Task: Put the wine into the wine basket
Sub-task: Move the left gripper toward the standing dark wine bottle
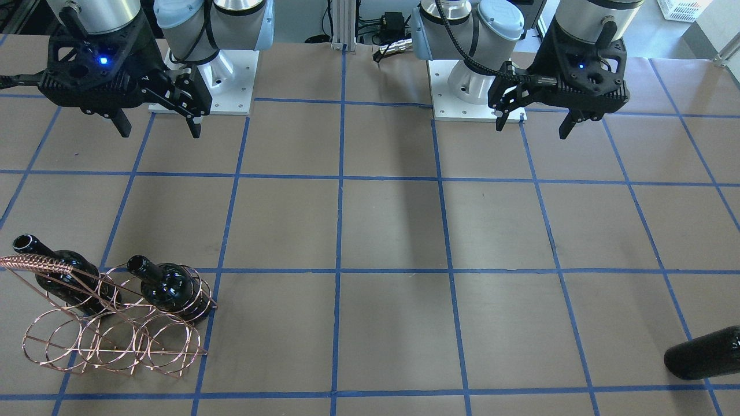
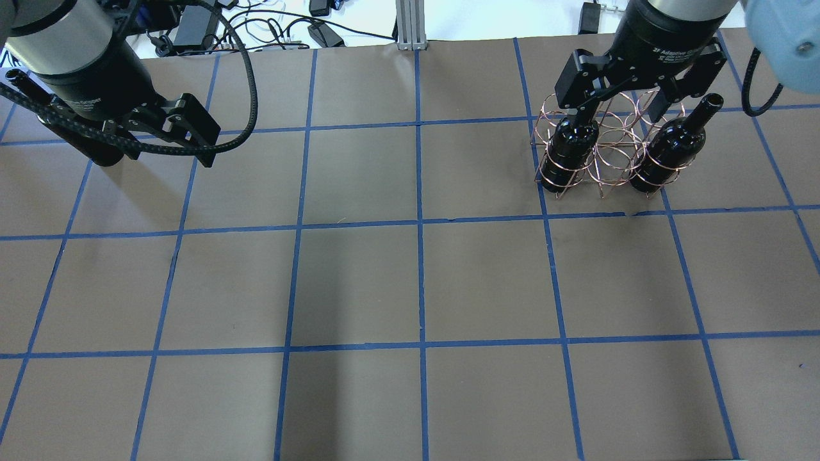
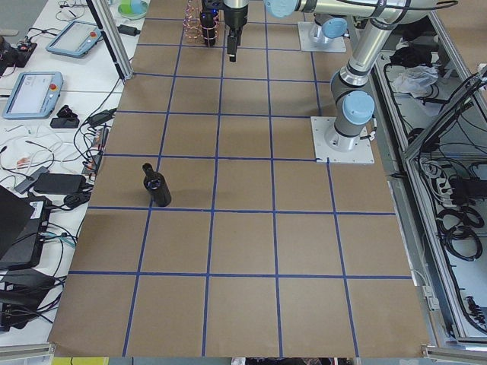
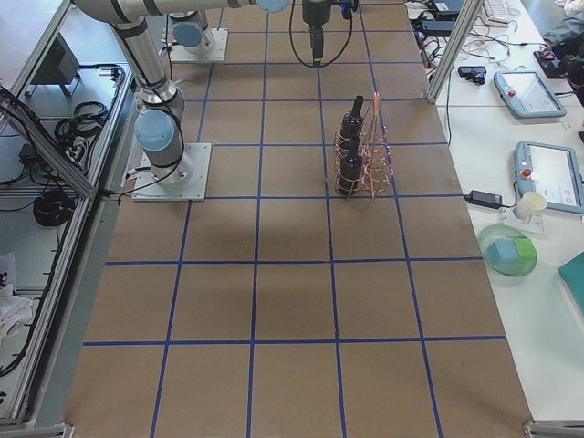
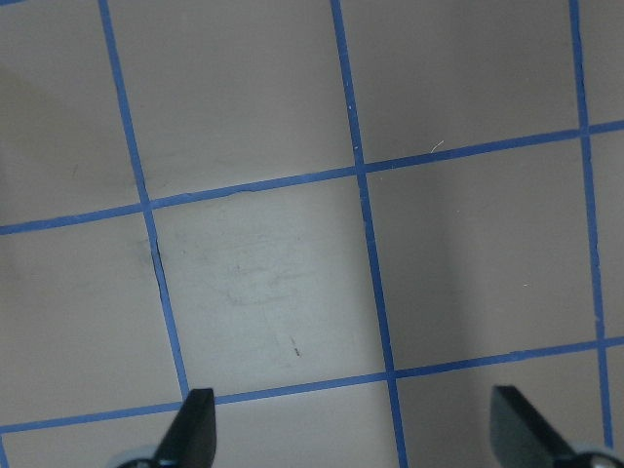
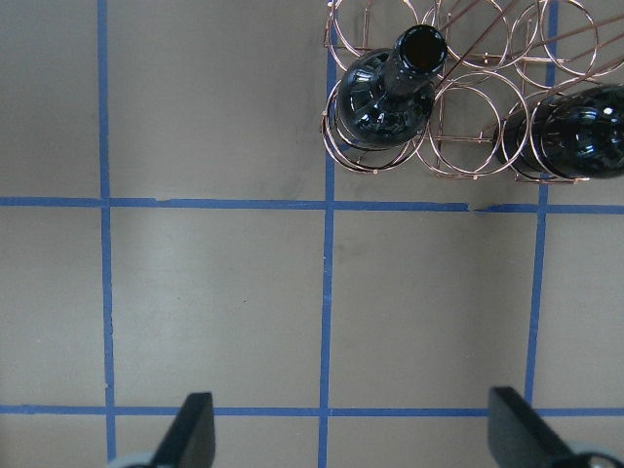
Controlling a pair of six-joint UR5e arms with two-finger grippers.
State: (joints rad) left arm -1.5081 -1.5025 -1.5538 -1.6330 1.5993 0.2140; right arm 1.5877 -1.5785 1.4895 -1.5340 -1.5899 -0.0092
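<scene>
Right gripper [image 1: 161, 130]: fingers spread wide, empty, raised over bare table [image 1: 393, 231] short of the wine basket [image 1: 115, 338].
Left gripper [image 1: 533, 130]: likewise wide, empty.
Outer two rings of the basket: filled, one seated bottle [image 1: 63, 277] and a second seated bottle [image 1: 170, 289], necks up.
Middle ring [image 6: 468, 127]: vacant.
Remaining wine bottle [image 3: 156, 186]: upright on the left arm's side of the table, well apart from the basket, ungrasped.
Judged two-thirds complete; pending: grasp, transfer, insertion into the middle ring.
No labels on bottles.
Right wrist collar [image 2: 672, 51]: white print, "Adaptive" legible, rest too small.
</scene>
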